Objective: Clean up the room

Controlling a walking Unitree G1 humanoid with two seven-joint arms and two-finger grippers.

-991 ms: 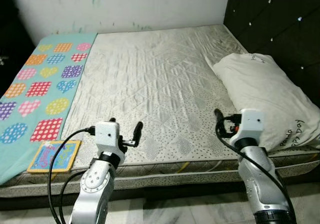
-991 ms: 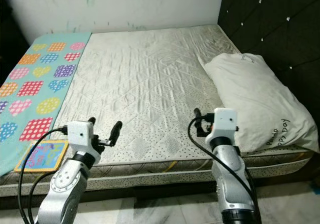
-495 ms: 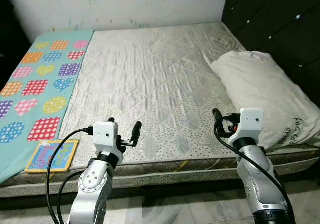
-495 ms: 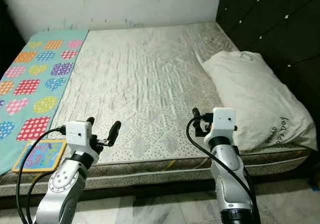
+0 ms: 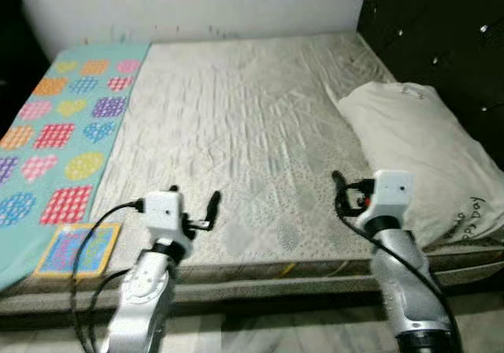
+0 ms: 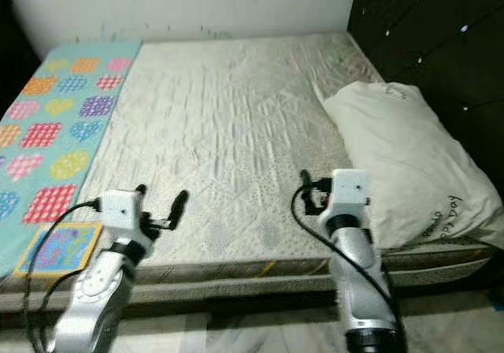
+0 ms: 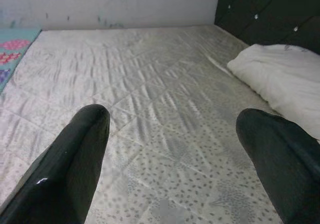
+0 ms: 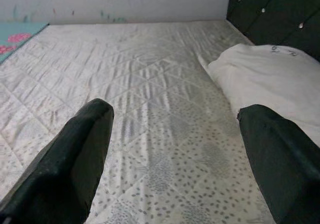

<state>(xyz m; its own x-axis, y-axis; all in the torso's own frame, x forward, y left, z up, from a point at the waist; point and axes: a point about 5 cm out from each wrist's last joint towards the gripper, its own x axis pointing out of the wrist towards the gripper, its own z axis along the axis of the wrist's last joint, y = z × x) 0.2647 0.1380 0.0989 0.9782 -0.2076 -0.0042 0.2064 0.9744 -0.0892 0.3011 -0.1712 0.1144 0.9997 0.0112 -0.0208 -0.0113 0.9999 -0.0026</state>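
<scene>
The left gripper (image 5: 194, 205) hangs over the near edge of the mattress (image 5: 236, 124), its two black fingers (image 7: 75, 154) spread wide apart and holding nothing. The right gripper (image 5: 341, 193) sits level with it further along that edge, just beside the pillow (image 5: 421, 152), and its fingers (image 8: 75, 159) are likewise wide apart and empty — both point up the bed toward the white wall (image 5: 197, 2).

The mattress is bare, pale and quilted, speckled with grey dots along its near part. The pillow lies on the robot's right side of it, against the dark tufted headboard (image 5: 441, 30). A teal blanket (image 5: 55, 140) patterned with coloured hearts and squares covers the left strip of the bed. On the blanket's near corner lies a small square book (image 5: 77, 250) with a yellow border — flat, near the left arm but not touching it.
</scene>
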